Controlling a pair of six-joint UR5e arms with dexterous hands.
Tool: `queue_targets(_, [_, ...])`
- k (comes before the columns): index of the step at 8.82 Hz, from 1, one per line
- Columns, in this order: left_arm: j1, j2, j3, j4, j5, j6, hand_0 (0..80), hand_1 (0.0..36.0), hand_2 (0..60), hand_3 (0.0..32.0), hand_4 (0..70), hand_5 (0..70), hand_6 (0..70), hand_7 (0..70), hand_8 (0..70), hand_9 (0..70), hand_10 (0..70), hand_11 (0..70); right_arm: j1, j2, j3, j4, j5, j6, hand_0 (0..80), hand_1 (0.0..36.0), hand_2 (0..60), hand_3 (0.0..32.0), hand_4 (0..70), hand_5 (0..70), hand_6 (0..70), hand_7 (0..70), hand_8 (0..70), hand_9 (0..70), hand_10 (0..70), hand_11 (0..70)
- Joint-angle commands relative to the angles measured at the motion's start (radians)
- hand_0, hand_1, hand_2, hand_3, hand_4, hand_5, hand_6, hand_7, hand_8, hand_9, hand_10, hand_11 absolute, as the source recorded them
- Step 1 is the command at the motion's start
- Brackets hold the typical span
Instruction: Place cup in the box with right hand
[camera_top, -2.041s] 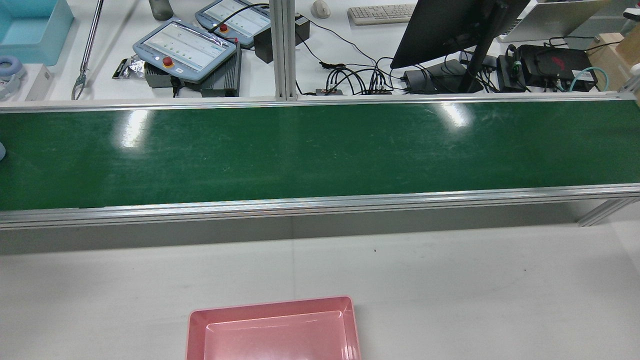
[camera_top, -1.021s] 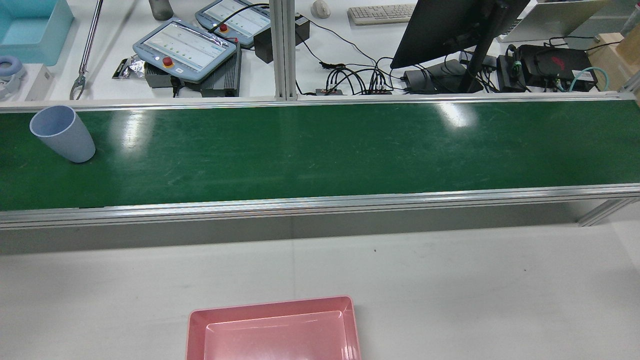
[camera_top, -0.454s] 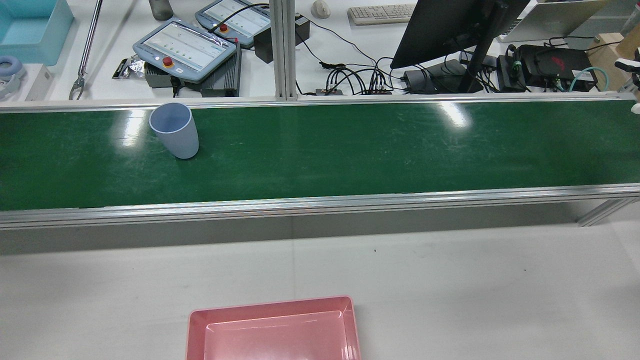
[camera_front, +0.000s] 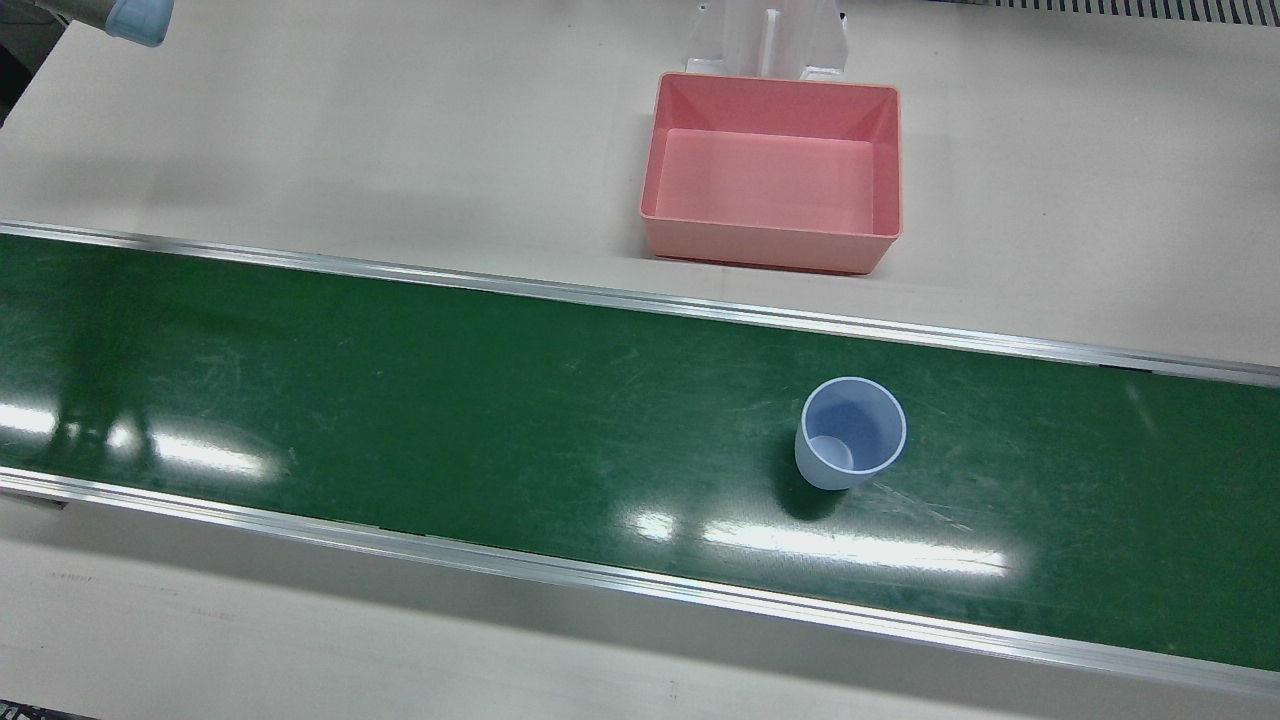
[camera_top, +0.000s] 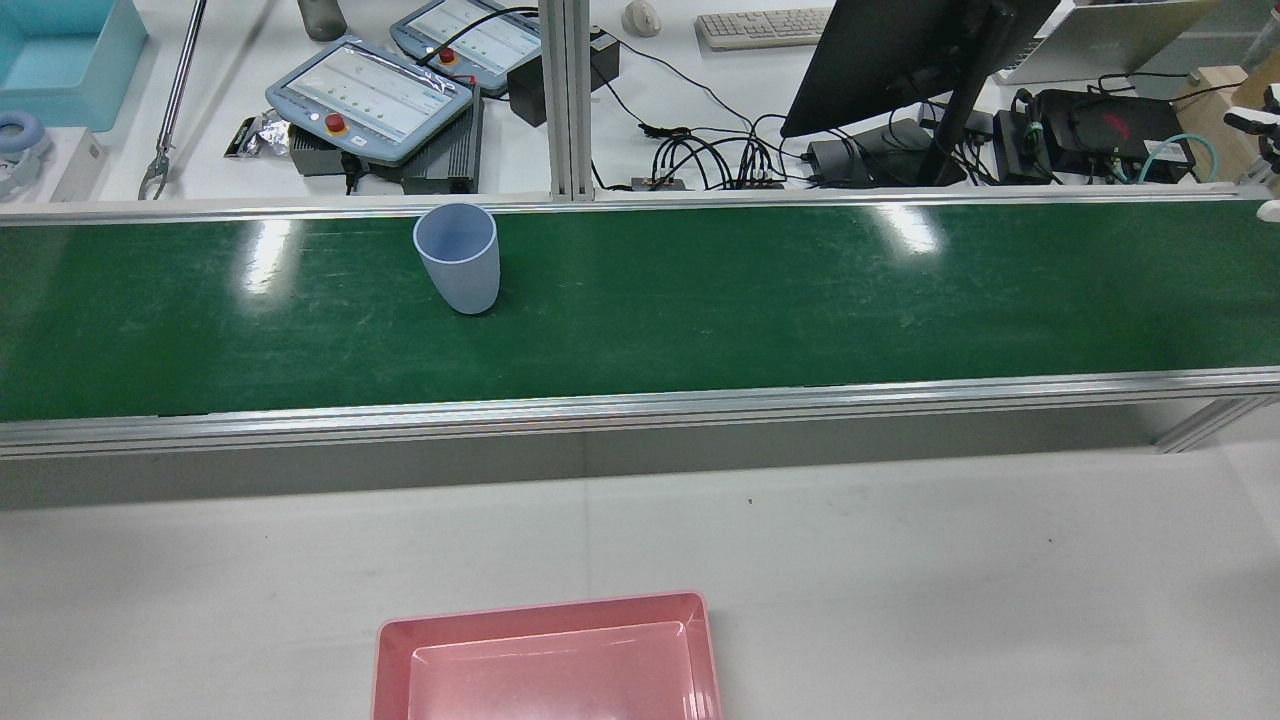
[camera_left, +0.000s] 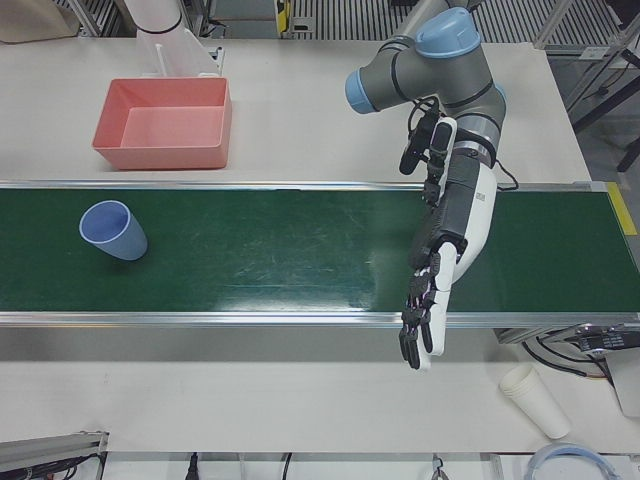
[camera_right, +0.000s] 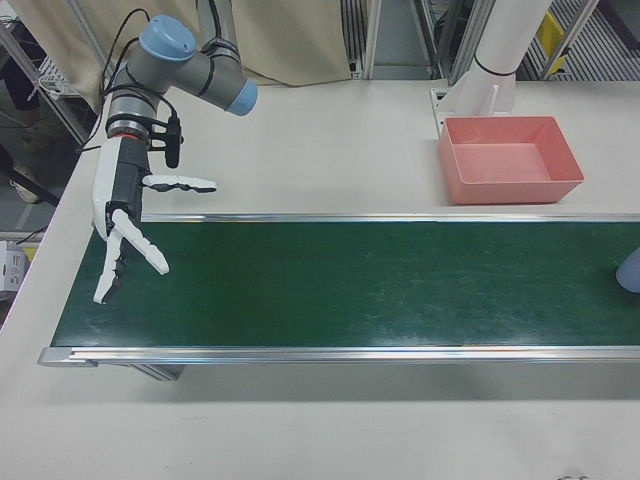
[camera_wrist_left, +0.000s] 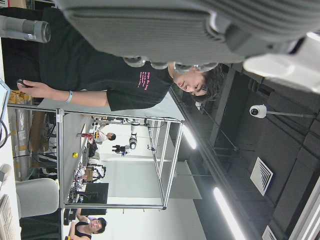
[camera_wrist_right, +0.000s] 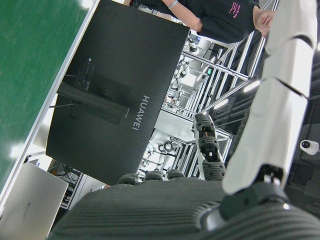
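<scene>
A blue-grey cup (camera_front: 850, 432) stands upright on the green conveyor belt (camera_front: 400, 400). It also shows in the rear view (camera_top: 457, 255), the left-front view (camera_left: 112, 230) and at the edge of the right-front view (camera_right: 630, 270). The pink box (camera_front: 765, 245) sits empty on the white table beside the belt, also seen in the rear view (camera_top: 545, 608). My white right hand (camera_right: 125, 235) is open with fingers spread over the belt's far end, far from the cup. My dark left hand (camera_left: 425, 310) hangs open over the belt's other end.
Two teach pendants (camera_top: 370, 95), a monitor (camera_top: 900, 55) and cables lie on the desk behind the belt. A stack of paper cups (camera_left: 535, 400) lies on the table near the left hand. The belt has aluminium side rails (camera_top: 640, 405).
The cup came into view at the rear view's left edge and has ridden the belt rightward to about a third of the way across. White fingertips appeared at the right edge.
</scene>
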Motion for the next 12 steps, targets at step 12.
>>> queue_targets(12, [0.002,-0.003,-0.004,0.004,0.000,0.001,0.0,0.0,0.0,0.0,0.0,0.0,0.0,0.0,0.0,0.0,0.0,0.0,-0.158,0.066,-0.079,0.020,0.070,-0.029,47.1,16.1,17.3,0.0,0.6,4.2,0.0,0.0,0.0,0.0,0.0,0.0])
